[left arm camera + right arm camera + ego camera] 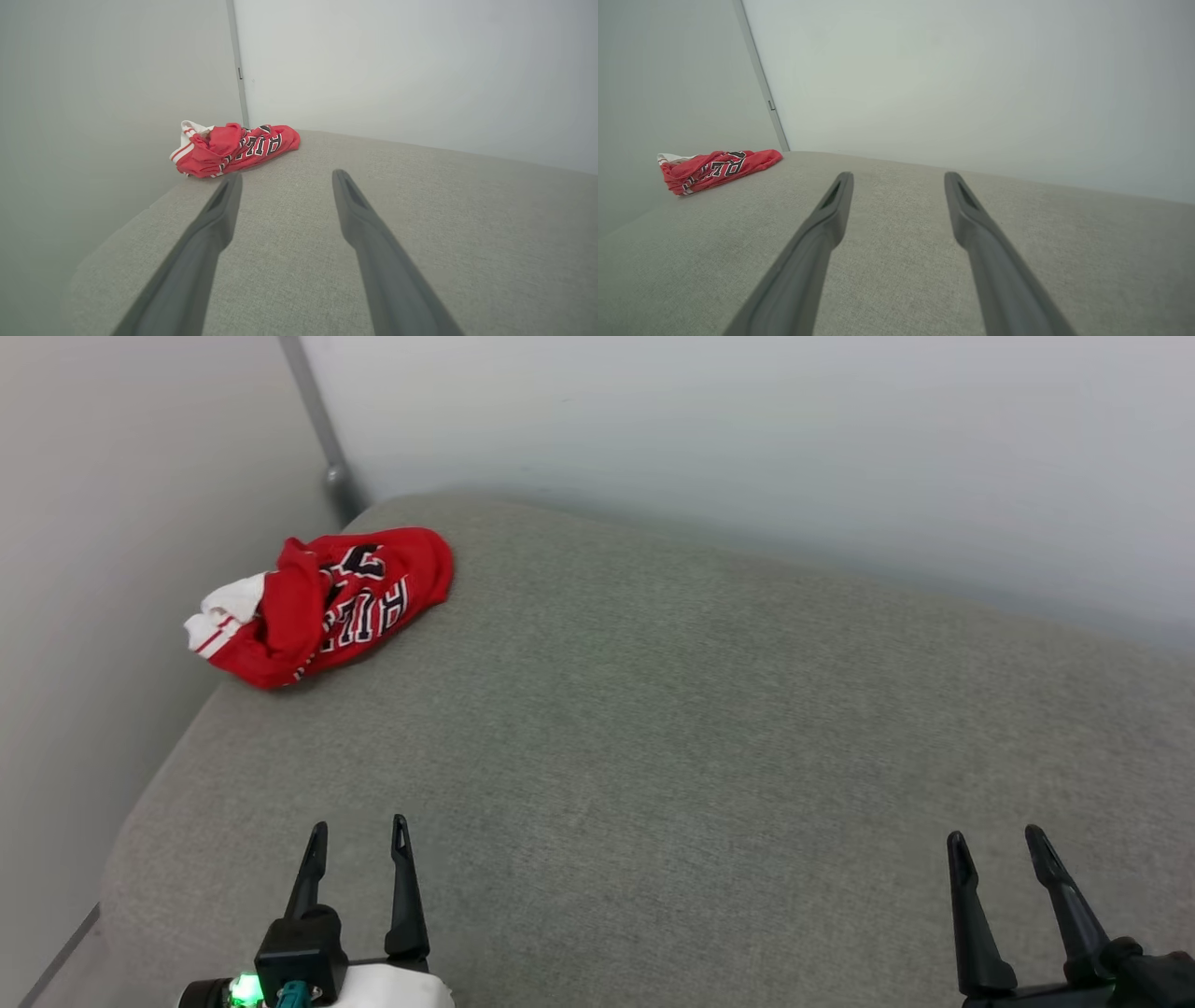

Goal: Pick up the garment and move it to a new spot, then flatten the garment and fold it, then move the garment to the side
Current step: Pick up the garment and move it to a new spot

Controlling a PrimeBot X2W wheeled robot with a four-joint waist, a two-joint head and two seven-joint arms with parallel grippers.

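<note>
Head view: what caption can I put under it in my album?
Crumpled red jersey in the far left corner of the grey cushion; left gripper and right gripper open and empty.

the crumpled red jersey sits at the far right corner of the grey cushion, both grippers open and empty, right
Not quite. The crumpled red jersey T-shirt with white sleeves lies at the far left corner of the grey fabric cushion, as the head view shows. The left gripper and right gripper are indeed open and empty.
</note>
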